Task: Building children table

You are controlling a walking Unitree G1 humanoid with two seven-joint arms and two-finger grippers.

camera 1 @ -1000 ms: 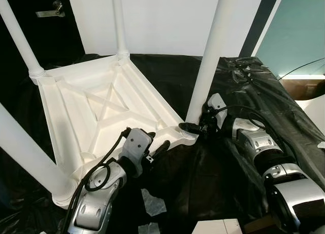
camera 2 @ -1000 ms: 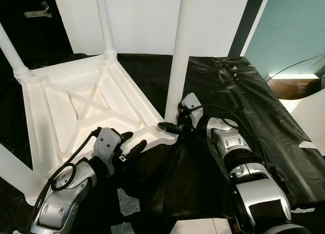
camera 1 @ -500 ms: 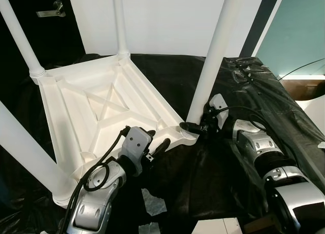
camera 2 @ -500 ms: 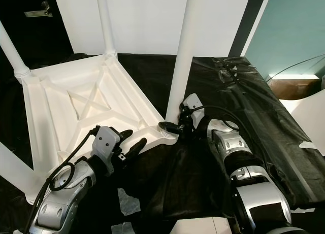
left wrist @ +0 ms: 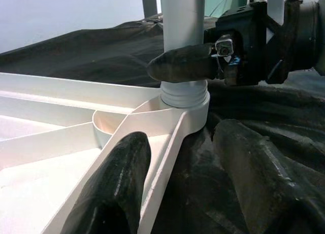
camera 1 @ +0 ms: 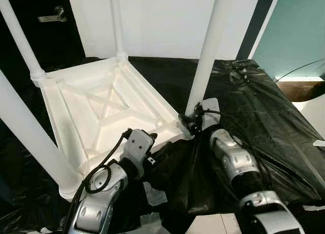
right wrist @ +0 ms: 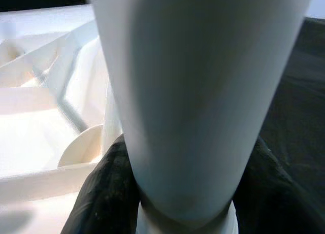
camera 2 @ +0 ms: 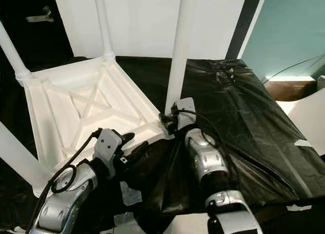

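A white children table [camera 1: 101, 112] lies upside down on black sheeting, its legs pointing up. My right gripper [camera 1: 192, 123] is shut on the base of the near-right leg [camera 1: 208, 46], just above the corner socket [left wrist: 185, 99]. In the right wrist view, the black fingers [right wrist: 101, 193] wrap that leg [right wrist: 198, 92]. My left gripper [camera 2: 133, 143] is open and straddles the table's near rim [left wrist: 162, 158] close to that corner, with one finger [left wrist: 117, 193] inside the frame and the other outside on the sheeting.
Black plastic sheeting [camera 1: 264, 112] covers the surface around the table. A white wall [camera 1: 162, 21] stands behind, with a teal wall [camera 1: 299, 26] at the right. A door handle [camera 1: 51, 15] is at the far left. White paper scraps [camera 1: 155, 196] lie near my left arm.
My right forearm has swung in towards the middle, still holding the leg's base. The whole view has shifted slightly. My left gripper stays at the rim.
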